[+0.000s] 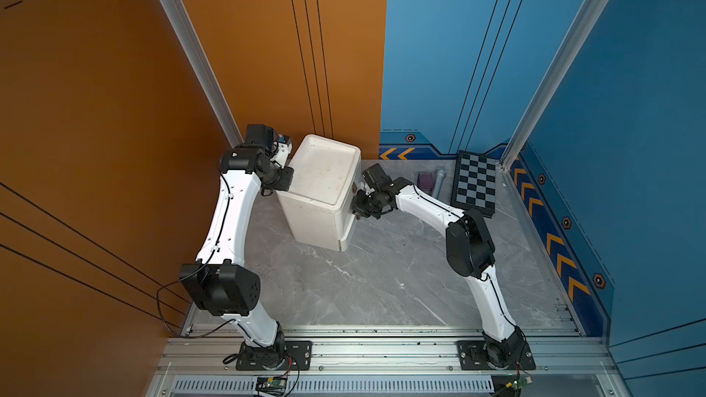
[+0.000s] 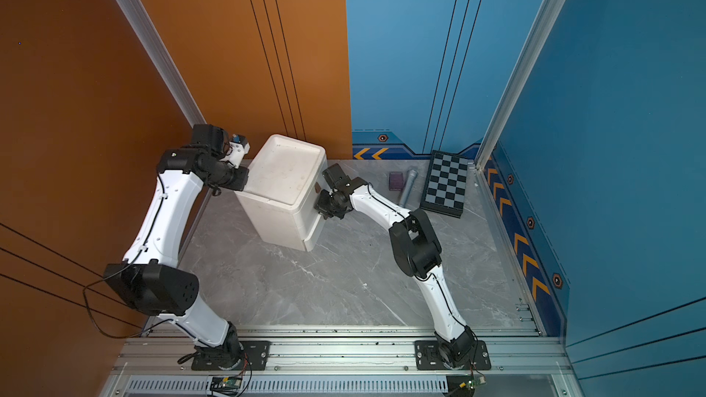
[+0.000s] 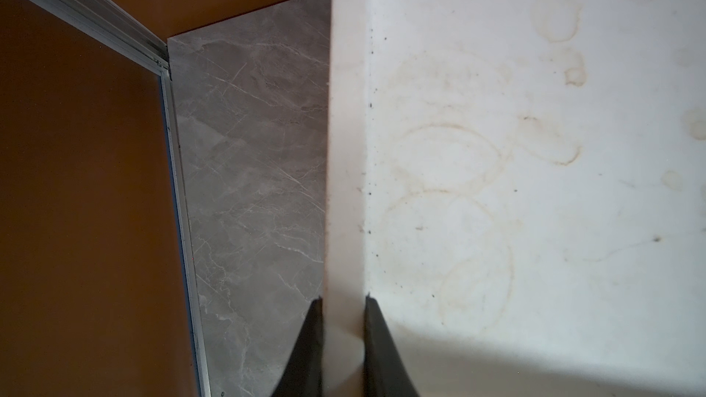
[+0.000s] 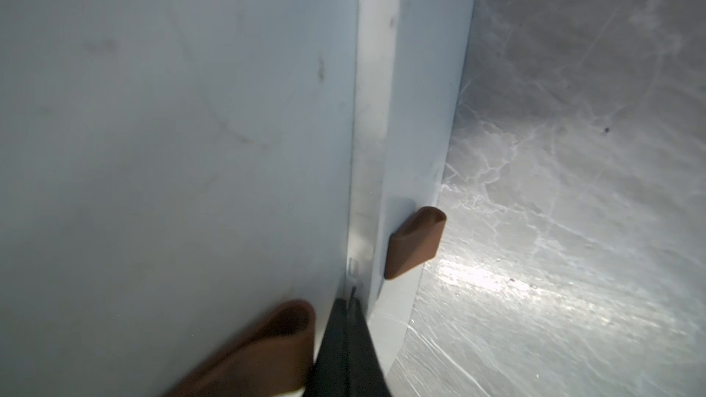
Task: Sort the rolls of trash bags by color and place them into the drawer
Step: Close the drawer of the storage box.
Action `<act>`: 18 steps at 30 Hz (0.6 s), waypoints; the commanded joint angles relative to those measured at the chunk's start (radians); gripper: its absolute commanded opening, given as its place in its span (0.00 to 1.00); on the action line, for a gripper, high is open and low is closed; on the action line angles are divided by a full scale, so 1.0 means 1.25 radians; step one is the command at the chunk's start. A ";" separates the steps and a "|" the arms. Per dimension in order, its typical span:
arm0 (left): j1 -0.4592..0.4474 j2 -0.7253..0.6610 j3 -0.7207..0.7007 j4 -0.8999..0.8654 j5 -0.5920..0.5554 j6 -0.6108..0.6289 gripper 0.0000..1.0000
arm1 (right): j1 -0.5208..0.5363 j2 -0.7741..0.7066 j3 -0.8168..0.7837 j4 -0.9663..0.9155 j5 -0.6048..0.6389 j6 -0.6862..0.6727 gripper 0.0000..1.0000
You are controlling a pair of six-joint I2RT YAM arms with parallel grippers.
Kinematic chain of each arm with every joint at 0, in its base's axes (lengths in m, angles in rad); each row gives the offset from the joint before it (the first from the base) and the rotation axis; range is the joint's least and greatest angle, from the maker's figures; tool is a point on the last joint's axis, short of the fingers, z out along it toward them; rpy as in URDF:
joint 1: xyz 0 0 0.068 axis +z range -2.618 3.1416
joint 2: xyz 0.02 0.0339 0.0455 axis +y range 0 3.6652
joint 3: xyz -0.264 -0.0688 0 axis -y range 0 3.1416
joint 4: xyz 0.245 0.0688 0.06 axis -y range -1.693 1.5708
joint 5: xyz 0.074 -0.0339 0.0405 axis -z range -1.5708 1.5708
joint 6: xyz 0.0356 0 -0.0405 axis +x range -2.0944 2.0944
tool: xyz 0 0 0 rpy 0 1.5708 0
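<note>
left pincer (image 3: 344, 311): narrow, clamping drawer (image 1: 309, 223) rim, counter's (image 1: 382, 280) far-left corner | right pincer (image 4: 349, 299): closed, empty, tips at drawer-front seam, pull tab (image 4: 267, 341) just beside | rolls unseen

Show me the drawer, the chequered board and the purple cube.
drawer (image 1: 324, 173): a top view, recessed top.
chequered board (image 1: 475, 184): a top view, middle squares.
purple cube (image 1: 425, 182): a top view, upper face.

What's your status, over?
Left gripper clamped on drawer rim. Right gripper shut, tips at drawer-front seam beside brown pull tab. No rolls in view. Purple cube, grey stick clear.
</note>
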 commanded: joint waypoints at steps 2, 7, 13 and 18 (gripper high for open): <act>-0.042 0.101 -0.069 -0.119 0.053 -0.011 0.00 | -0.009 -0.036 -0.055 0.065 -0.014 -0.007 0.00; -0.044 0.100 -0.070 -0.118 0.050 -0.013 0.00 | -0.026 -0.109 -0.219 0.105 0.003 -0.012 0.00; -0.048 0.102 -0.066 -0.119 0.063 -0.017 0.00 | -0.025 -0.127 -0.325 0.190 -0.001 0.037 0.00; -0.055 0.103 -0.061 -0.119 0.057 -0.016 0.00 | -0.007 -0.102 -0.306 0.242 -0.012 0.081 0.00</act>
